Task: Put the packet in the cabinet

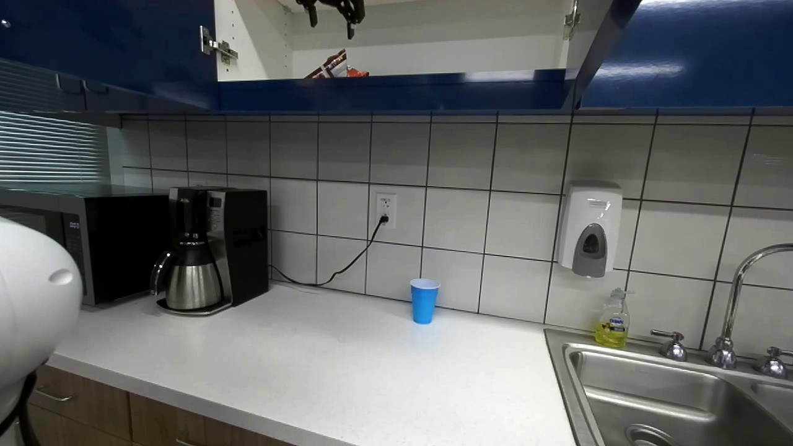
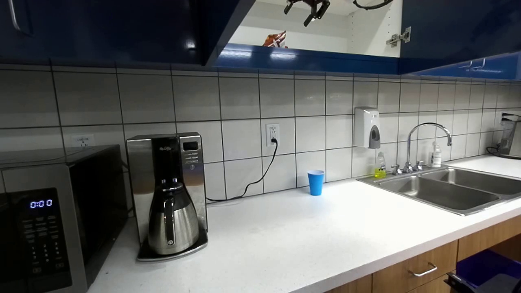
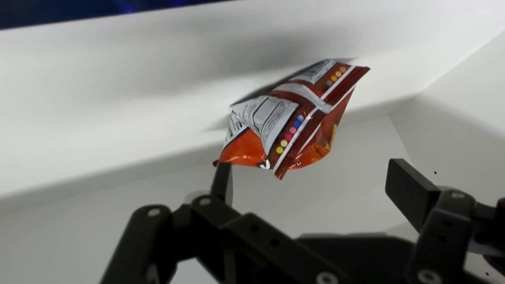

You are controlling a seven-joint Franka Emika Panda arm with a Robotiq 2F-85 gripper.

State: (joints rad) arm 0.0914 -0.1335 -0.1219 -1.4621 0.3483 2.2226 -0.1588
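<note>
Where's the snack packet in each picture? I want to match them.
In an exterior view: packet at the top, left of centre, partly behind the blue edge of the cabinet.
In an exterior view: packet at the top, just right of centre.
In the wrist view: packet slightly above and right of centre.
Shared landmark: the open black gripper, above the packet in both exterior views, in the wrist view's lower half.

The crinkly dark red snack packet (image 3: 292,120) is shining like plastic film. The boxy dark blue wall cabinet (image 1: 396,94) is gleaming smooth and glossy, while the rounded silvery metal carafe (image 1: 195,288) is showing a satin sheen.
</note>
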